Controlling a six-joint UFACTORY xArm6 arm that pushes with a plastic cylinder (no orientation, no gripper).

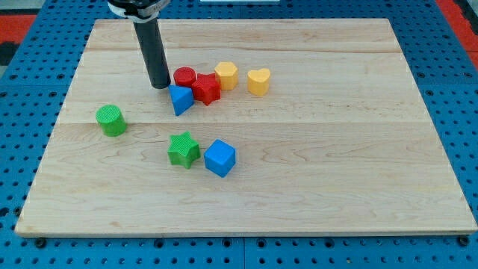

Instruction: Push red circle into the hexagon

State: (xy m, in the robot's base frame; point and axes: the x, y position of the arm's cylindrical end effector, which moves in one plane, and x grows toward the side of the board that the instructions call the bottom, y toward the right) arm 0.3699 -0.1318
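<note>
The red circle (184,76) sits near the board's upper middle. It touches the red star (206,89) on its right. The yellow hexagon (226,75) is just right of the red star. My tip (160,86) stands just left of the red circle, close to it. The blue triangle (180,99) lies just below and right of my tip.
A yellow heart (258,81) lies right of the hexagon. A green circle (111,120) is at the left. A green star (183,149) and a blue cube (219,158) lie lower middle. The wooden board (336,164) rests on a blue pegboard.
</note>
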